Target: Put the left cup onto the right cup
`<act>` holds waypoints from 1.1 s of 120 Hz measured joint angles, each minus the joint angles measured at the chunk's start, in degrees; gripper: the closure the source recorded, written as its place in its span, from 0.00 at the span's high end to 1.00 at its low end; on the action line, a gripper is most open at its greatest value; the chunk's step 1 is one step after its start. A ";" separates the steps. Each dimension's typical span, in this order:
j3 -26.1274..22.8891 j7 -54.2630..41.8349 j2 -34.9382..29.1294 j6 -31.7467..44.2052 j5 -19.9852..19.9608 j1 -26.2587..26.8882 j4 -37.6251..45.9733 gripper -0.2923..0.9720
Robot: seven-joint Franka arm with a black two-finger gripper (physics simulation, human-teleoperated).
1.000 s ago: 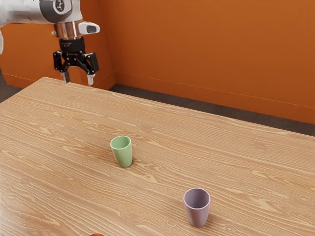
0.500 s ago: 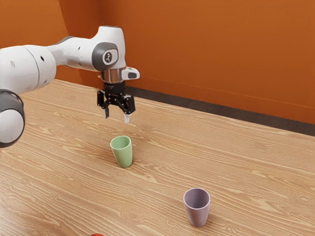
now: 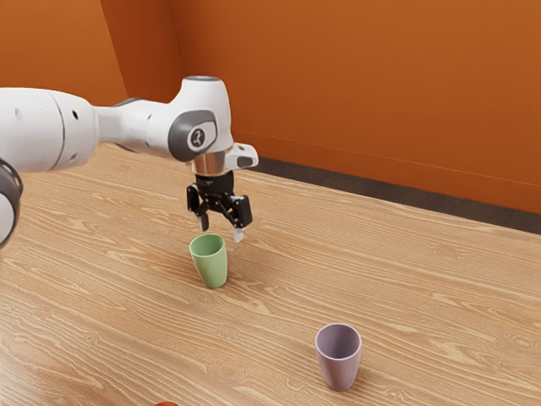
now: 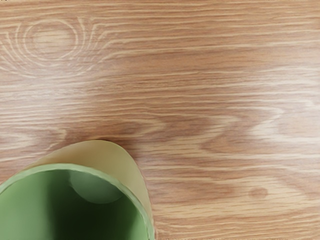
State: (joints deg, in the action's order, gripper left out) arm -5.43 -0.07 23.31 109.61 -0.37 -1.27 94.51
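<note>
A green cup (image 3: 210,260) stands upright on the wooden table (image 3: 406,254), left of a purple-grey cup (image 3: 338,355) that stands upright nearer the front. My gripper (image 3: 221,233) hangs open just above and slightly behind the green cup's rim, with nothing between its fingers. In the wrist view the green cup (image 4: 75,200) is close under my hand, with its open mouth and pale bottom facing the camera.
An orange wall (image 3: 380,76) runs behind the table's far edge. A small orange-red thing (image 3: 166,404) peeks in at the exterior view's lower edge. My white arm (image 3: 93,127) comes in from the exterior view's left.
My arm has swung from the far left corner toward the middle of the table and come down. The open gripper now sits just over the green cup. Neither cup has moved.
</note>
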 joint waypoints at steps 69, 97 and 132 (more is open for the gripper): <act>0.06 0.27 0.64 10.02 -0.92 0.19 7.19 0.72; 0.28 0.52 0.73 10.84 -0.75 -0.19 7.97 0.31; 0.42 0.93 0.73 11.05 -0.45 -0.32 7.99 0.17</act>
State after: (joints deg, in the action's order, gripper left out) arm -5.01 0.86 24.03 120.65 -0.82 -1.59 102.50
